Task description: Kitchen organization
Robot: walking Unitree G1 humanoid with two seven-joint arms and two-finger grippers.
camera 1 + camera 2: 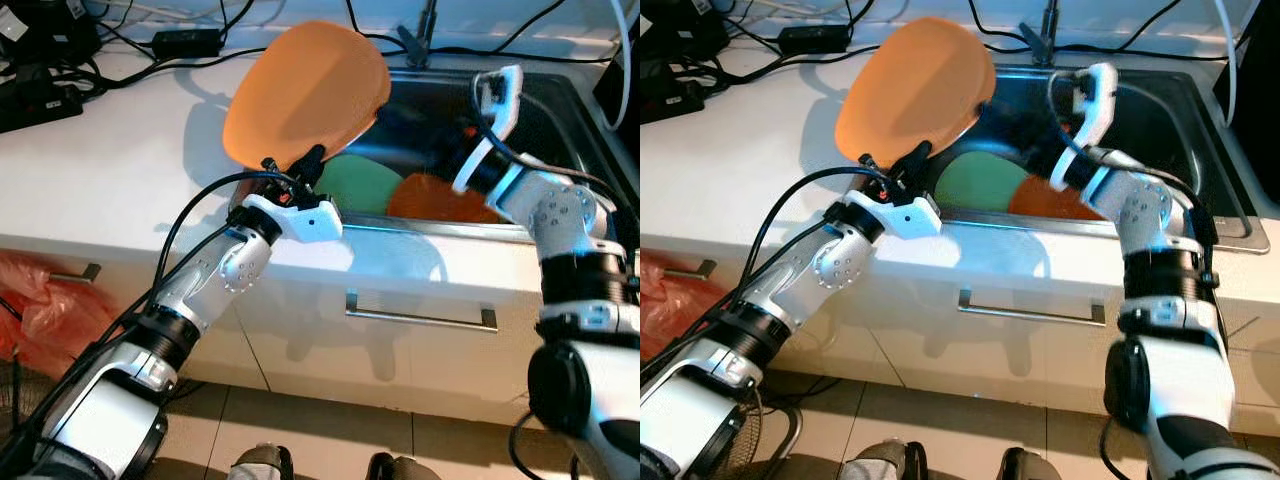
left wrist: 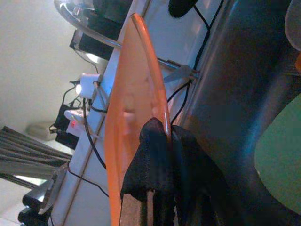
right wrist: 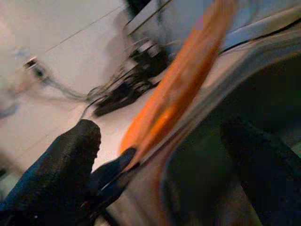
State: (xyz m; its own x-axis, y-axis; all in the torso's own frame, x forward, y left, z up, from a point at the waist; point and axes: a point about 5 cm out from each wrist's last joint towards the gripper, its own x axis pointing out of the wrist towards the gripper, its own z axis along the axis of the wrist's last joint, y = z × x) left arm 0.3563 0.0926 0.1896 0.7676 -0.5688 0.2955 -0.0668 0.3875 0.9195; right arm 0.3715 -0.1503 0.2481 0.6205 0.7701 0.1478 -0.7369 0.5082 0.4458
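One large round orange plastic plate [image 1: 305,95] is being held up on edge above the near-left corner of the stainless steel sink [image 1: 545,110], tilted so its face is turning toward the white counter [image 1: 110,170]. The left gripper [image 1: 296,168] is pinching the plate's lower rim, both black fingers [image 2: 155,155] pressing on either side of the thin edge, as the left wrist view is showing clearly. Two more flat pieces are lying in the sink basin: a round green plastic plate [image 1: 355,183] and, just beside it and seeming to overlap it, a darker orange round plate [image 1: 440,198].

The right gripper [image 1: 1092,95] is reaching over the sink, well behind the two resting plates. In the right wrist view its black fingers [image 3: 70,155] are standing wide apart with nothing between them, and the raised orange plate is crossing the picture ahead of them.

Judging by this, the organizing is looking only partly along: one plate is being lifted clear of the sink but is not yet set down anywhere, and at least two plates are waiting in the basin. Black cables and a power adapter [image 1: 185,42] are crowding the back of the counter, so the open stretch nearer the front is looking like the likeliest landing place.
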